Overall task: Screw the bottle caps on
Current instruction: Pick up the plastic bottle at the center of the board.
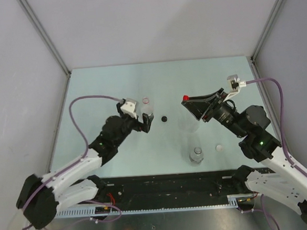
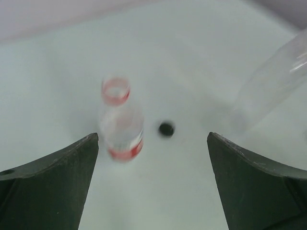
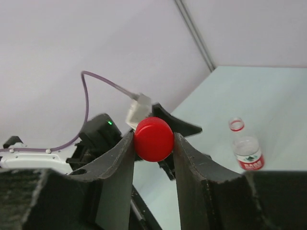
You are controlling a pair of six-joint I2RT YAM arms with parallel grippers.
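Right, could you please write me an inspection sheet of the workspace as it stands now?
Surface: pale green table, no spills seen.
Job's things: labelled bottle upright and uncapped; clear bottle beside it; third bottle near the front edge, its top unclear from above. Black cap and whitish cap lie loose on the table; red cap is held.
Clutter: nothing seen.
Grippers: left gripper has its fingers wide apart, facing the labelled bottle; right gripper pinches the red cap.
Cables: purple cables loop from each wrist, clear of the bottles.
Surroundings: pale walls with metal frame posts.
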